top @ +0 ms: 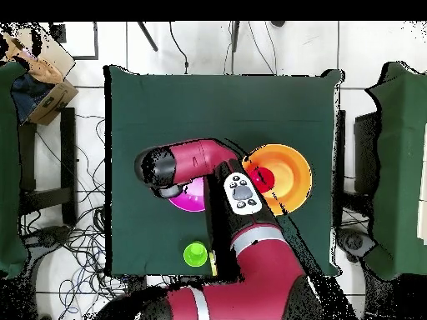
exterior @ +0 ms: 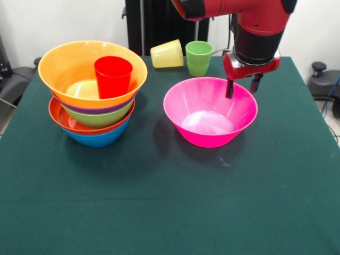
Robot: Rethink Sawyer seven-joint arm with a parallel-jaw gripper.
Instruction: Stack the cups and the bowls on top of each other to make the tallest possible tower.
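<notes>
The pincer (exterior: 244, 86) hangs over the far rim of the pink bowl (exterior: 210, 111), its two dark fingers spread apart with nothing between them; one finger (exterior: 230, 88) dips just inside the wall, the other sits outside it, so it looks set to pinch the rim. The bowl stands alone on the green surface (exterior: 170, 202), well apart from the tower (exterior: 92, 90), a pile of nested bowls topped by the big yellow-orange bowl (exterior: 69, 64) with the red cup (exterior: 113, 76) standing inside it.

What worries me is the grip. A glossy, sloping wall caught by its edge alone could slip free or swing once lifted, and a bowl this wide, hanging tilted from one side, could clip the red cup or the tower's top rim on its way over (the pile already leans a little unevenly). A knock there might spill the whole stack. The pink bowl would also have to go over that upright cup, which may leave it rocking.

Behind, the yellow cup (exterior: 167, 53) lies on its side just beside the upright green cup (exterior: 199, 58); a careless sweep could send the yellow one rolling.

From overhead the arm (top: 242, 208) covers most of the pink bowl and part of the tower, and the yellow cup is barely visible. I cannot count every bowl in the pile; a blue one shows at the bottom.
</notes>
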